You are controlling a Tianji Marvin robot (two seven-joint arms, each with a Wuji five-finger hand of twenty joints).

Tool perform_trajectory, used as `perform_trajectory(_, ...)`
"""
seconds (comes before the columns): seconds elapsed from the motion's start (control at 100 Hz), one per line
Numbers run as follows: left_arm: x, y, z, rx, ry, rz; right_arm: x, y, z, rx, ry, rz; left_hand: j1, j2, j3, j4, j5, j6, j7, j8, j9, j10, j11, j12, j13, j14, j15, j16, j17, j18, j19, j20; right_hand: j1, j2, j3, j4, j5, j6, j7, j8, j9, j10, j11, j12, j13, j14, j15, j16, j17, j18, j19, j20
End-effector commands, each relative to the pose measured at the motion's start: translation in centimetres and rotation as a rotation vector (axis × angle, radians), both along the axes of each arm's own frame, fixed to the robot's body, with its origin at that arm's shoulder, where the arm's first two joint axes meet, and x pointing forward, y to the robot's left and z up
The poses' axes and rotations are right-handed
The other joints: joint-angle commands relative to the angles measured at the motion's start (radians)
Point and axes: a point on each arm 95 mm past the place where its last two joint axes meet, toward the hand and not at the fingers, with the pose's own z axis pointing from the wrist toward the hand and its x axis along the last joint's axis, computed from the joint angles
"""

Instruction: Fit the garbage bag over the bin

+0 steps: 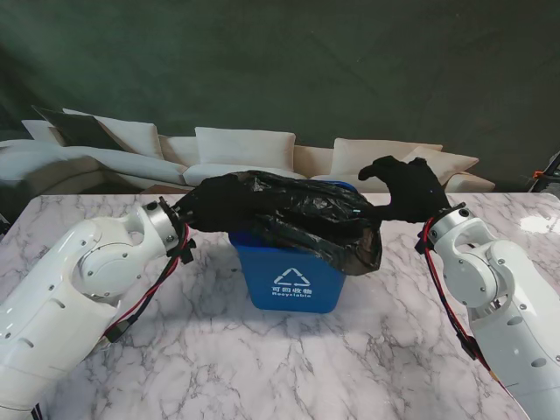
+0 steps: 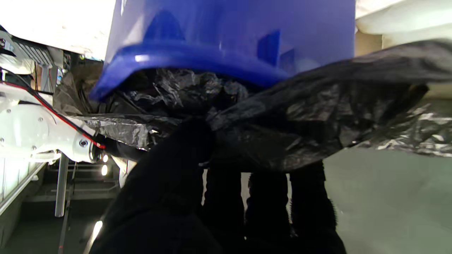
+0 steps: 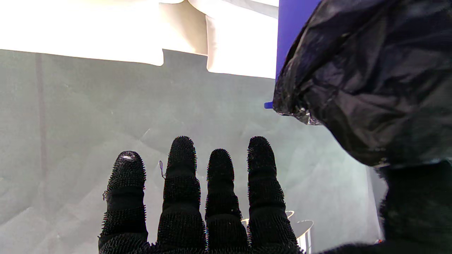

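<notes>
A blue bin (image 1: 293, 282) with a white recycling mark stands mid-table. A black garbage bag (image 1: 311, 217) lies crumpled across its mouth and hangs over the front right corner. My left hand (image 1: 213, 203), black-gloved, is at the bin's left rim and closing on the bag's edge. In the left wrist view the thumb (image 2: 176, 158) and fingers close on the bag (image 2: 300, 116), just off the bin (image 2: 229, 35). My right hand (image 1: 408, 187) hovers at the bin's right side, fingers (image 3: 182, 183) curved and part open. The bag (image 3: 370, 77) bulges against its thumb (image 3: 413, 201).
The marble table (image 1: 289, 367) stretches towards me in front of the bin. White sofas (image 1: 245, 149) stand behind the table's far edge, with a dark wall beyond them. Both white forearms flank the bin.
</notes>
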Motion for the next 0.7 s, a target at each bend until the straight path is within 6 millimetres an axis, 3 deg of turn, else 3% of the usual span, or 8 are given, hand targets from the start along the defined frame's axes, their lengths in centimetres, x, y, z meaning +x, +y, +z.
perform_trajectory(0.0, -0.4, -0.3, -0.1, -0.005, 0.006, -0.01, -0.1, 0.0, -0.2, -0.001, 0.004, -0.006, 0.05, -0.001, -0.028, -0.021, 0.032, -0.031, 0.04, -0.014, 0.045, -0.016, -0.015, -0.01, 0.026, -0.008, 0.03, -0.014, 0.001, 0.018, 0.043, 0.026, 0.018, 0.03, -0.025, -0.002, -0.039, -0.021, -0.018, -0.015, -0.029, 0.011, -0.011, -0.006, -0.018, -0.009, -0.007, 0.001, -0.016, 0.001, -0.011, 0.005)
perform_trajectory(0.13, -1.5, 0.0, 0.5, -0.011, -0.024, -0.021, -0.2, 0.0, -0.2, -0.001, 0.003, -0.006, 0.043, 0.037, -0.054, -0.03, 0.062, -0.057, 0.072, -0.025, 0.064, -0.045, -0.028, -0.031, 0.026, -0.009, 0.025, -0.035, -0.036, 0.028, 0.045, 0.036, 0.022, 0.033, -0.027, -0.002, -0.039, -0.022, -0.017, -0.016, -0.029, 0.01, -0.011, -0.007, -0.017, -0.009, -0.007, 0.0, -0.015, 0.002, -0.01, 0.005)
perform_trajectory(0.46, -4.8, 1.5, -0.5, 0.027, -0.048, -0.067, -0.3, -0.1, -0.3, -0.006, 0.005, -0.011, 0.04, 0.065, -0.12, -0.03, 0.064, -0.078, 0.065, -0.04, -0.004, -0.035, -0.07, -0.042, -0.024, -0.016, -0.012, -0.063, -0.083, 0.045, 0.026, 0.055, 0.026, 0.035, -0.033, 0.0, -0.04, -0.022, -0.017, -0.018, -0.03, 0.011, -0.012, -0.008, -0.017, -0.009, -0.008, 0.0, -0.014, 0.001, -0.01, 0.006)
perform_trajectory(0.56, -5.3, 2.0, -1.5, 0.077, -0.054, -0.077, -0.3, -0.1, -0.3, -0.006, 0.005, -0.013, 0.016, 0.067, -0.165, -0.02, 0.074, -0.094, 0.03, -0.038, -0.167, -0.005, 0.025, -0.17, -0.08, -0.021, -0.058, -0.073, -0.11, 0.044, -0.004, 0.083, 0.027, 0.036, -0.034, 0.0, -0.041, -0.021, -0.018, -0.019, -0.03, 0.01, -0.012, -0.008, -0.018, -0.008, -0.008, 0.0, -0.015, 0.0, -0.01, 0.006)
perform_trajectory(0.61, -5.5, 2.3, -1.9, 0.093, -0.057, -0.08, -0.3, -0.1, -0.3, -0.008, 0.005, -0.014, 0.002, 0.063, -0.18, -0.022, 0.081, -0.107, 0.021, -0.031, -0.238, 0.001, 0.066, -0.304, -0.111, -0.024, -0.085, -0.083, -0.124, 0.042, -0.018, 0.088, 0.027, 0.037, -0.035, 0.0, -0.042, -0.02, -0.019, -0.02, -0.03, 0.011, -0.012, -0.008, -0.018, -0.009, -0.008, -0.001, -0.016, 0.001, -0.011, 0.006)
perform_trajectory(0.69, -5.6, 2.8, -2.6, 0.118, -0.048, -0.087, -0.3, -0.1, -0.3, -0.013, 0.007, -0.015, -0.099, 0.042, -0.233, -0.02, 0.062, -0.102, -0.013, -0.032, -0.329, 0.025, 0.017, -0.444, -0.168, -0.022, -0.151, -0.129, -0.161, 0.05, -0.057, 0.086, 0.03, 0.037, -0.035, 0.0, -0.041, -0.02, -0.019, -0.02, -0.032, 0.012, -0.012, -0.008, -0.021, -0.008, -0.01, -0.001, -0.016, 0.001, -0.011, 0.005)
